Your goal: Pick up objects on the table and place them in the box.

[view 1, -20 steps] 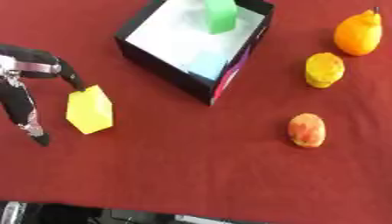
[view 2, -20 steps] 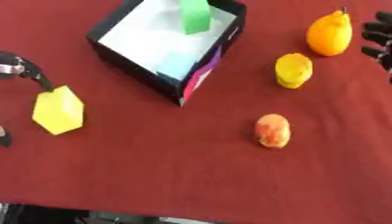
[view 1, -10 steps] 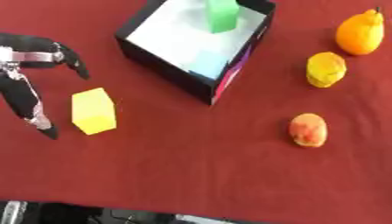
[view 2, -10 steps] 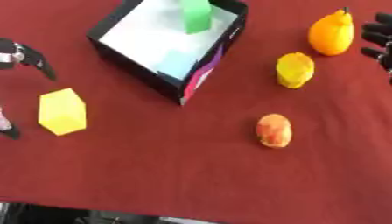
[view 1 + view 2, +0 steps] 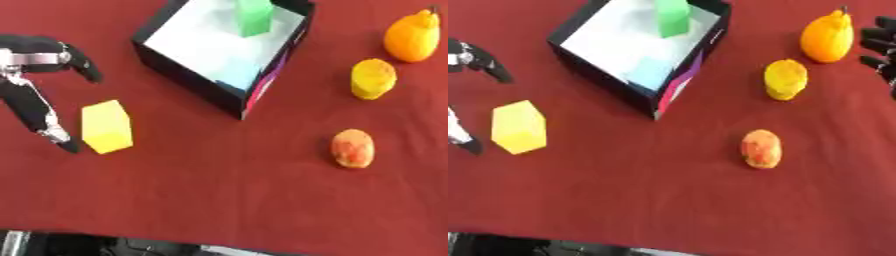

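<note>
Two robot hands show rn, and the left robot hand (image 5: 35,75) is the busy one: a sec ago its fingers were right against the yellow block (image 5: 107,126), now they're spread wide apart w/ one finger up by the box side and another low just left of the block, not clamped on anything. Block sits flat on the red bench (image 5: 219,200), just beside the box (image 5: 188,80), so imo the grab slipped or got reset & it still needs picking. Box already has a green block (image 5: 255,17) and a pale blue piece (image 5: 651,72) in it. Right eye view also catches the right robot hand (image 5: 883,50) at the far edge, fingers relaxed, idle near the orange pear-shaped fruit (image 5: 827,37); left eye view doesn't show it. Yellow fruit (image 5: 373,78) and the orange-red one (image 5: 353,148) untouched.
</note>
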